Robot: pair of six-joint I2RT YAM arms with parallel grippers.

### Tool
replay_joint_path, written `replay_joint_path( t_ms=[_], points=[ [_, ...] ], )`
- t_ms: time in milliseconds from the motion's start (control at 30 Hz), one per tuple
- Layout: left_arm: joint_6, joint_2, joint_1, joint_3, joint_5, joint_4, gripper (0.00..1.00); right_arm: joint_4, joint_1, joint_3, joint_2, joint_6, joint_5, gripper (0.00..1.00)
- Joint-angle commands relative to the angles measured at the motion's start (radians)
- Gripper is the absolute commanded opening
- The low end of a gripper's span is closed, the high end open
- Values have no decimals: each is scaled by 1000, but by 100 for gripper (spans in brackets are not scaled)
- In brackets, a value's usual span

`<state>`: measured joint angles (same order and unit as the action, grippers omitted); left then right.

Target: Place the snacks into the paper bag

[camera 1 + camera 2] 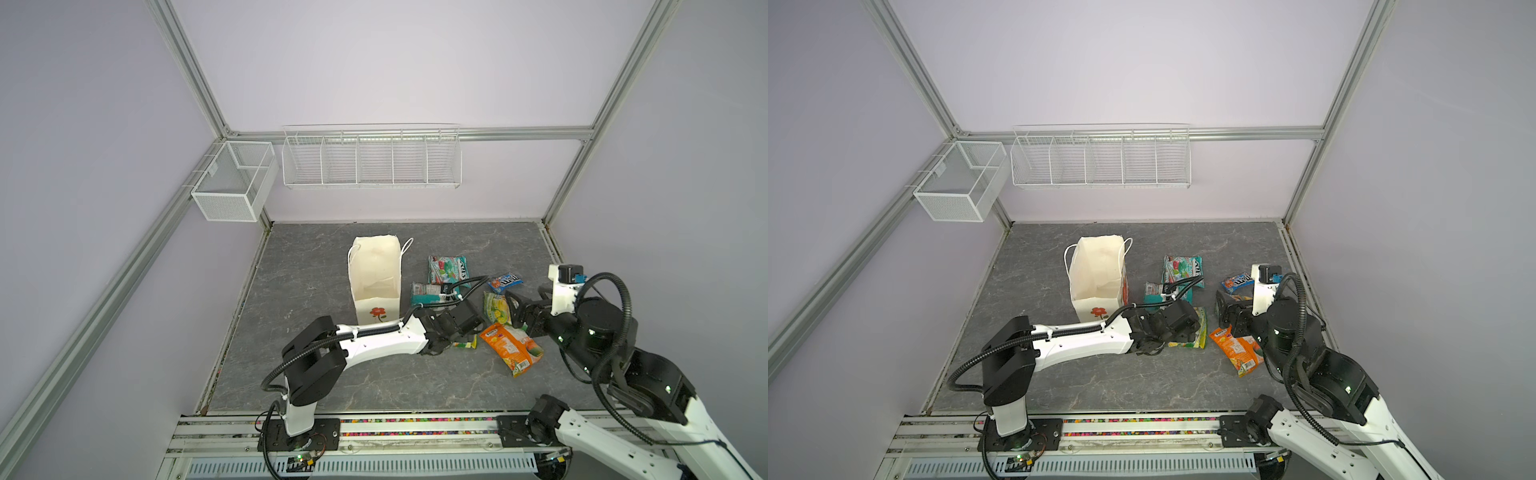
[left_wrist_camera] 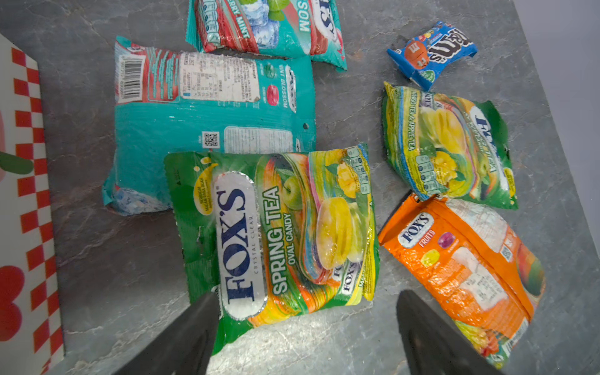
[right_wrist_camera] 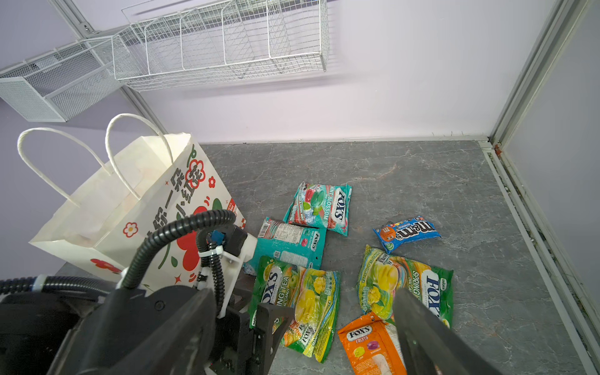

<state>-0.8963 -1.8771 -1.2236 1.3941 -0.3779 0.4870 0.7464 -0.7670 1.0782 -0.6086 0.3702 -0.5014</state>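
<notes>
We have the left gripper (image 2: 308,293) low over the grey stone-patterned tabletop (image 2: 113,259), its two dark fingers (image 2: 188,331) spread wide and gripping nothing, straddling the near end of the glossy green-and-yellow FOX'S Spring Tea packet (image 2: 276,233), which lies flat and face up with one finger overlapping its corner. The right gripper (image 3: 303,292) hangs close by, jaws likewise parted and empty, near the second green-yellow packet (image 3: 406,285) and the orange FOX'S Fruits packet (image 3: 370,344). None of the six snacks we can see is in the tall cream paper bag with red flowers and white cord handles (image 3: 146,194); it stands upright and open-mouthed near the face-down teal packet (image 2: 211,130), with the face-up teal packet (image 2: 269,26) and the small blue M&M's packet (image 2: 431,52) further out. Whether anything lies inside the bag we cannot tell. We judge the Spring Tea packet light and limp: slick film around loose hard sweets that will shift and sag once lifted. Lying flat, it offers little to pinch across its belly, so we would take it by the flat crimped seam at the near end, closing firmly against the slippery film, and let it hang lengthwise for the bag's mouth. The bag looks light enough to tip if nudged.
</notes>
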Motion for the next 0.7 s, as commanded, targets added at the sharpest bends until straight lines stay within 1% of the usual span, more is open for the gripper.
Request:
replay_joint_path(
  t_ms=[0, 333, 667],
  points=[
    [-49, -33, 11, -11, 2, -13, 84, 10, 8, -20, 18, 17, -19, 88],
    [-93, -45, 45, -85, 27, -64, 78, 15, 13, -34, 30, 24, -20, 88],
    [-104, -53, 66, -122, 20, -79, 77, 5, 15, -49, 25, 32, -13, 88]
  ],
)
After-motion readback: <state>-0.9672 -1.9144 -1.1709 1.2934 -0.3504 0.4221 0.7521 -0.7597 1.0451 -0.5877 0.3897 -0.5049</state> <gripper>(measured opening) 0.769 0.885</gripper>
